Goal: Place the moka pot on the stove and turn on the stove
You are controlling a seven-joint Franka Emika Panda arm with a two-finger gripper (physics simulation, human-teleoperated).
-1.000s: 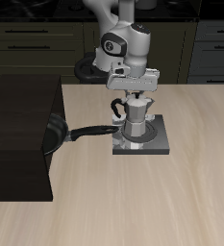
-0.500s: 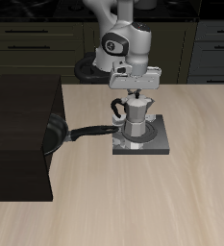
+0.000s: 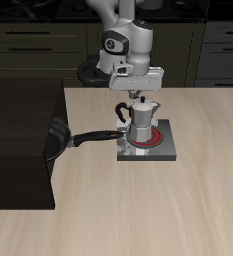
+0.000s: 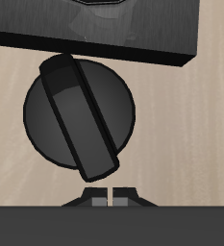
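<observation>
Moka pot (image 3: 140, 122): silver, faceted, upright on the stove (image 3: 168, 152), black handle toward the frying pan (image 3: 60, 140). Stove: flat grey square on the wooden worktop (image 3: 178, 210), coil glowing red around the pot's base. Knob (image 4: 78, 113): black, round, its bar set at a slant. Gripper (image 3: 138, 87): behind the pot, down by the stove's knob, touching nothing; jaws close together on nothing. Black box-shaped block (image 3: 18, 140): with the pan's bowl partly inside it, at the worktop's edge.
</observation>
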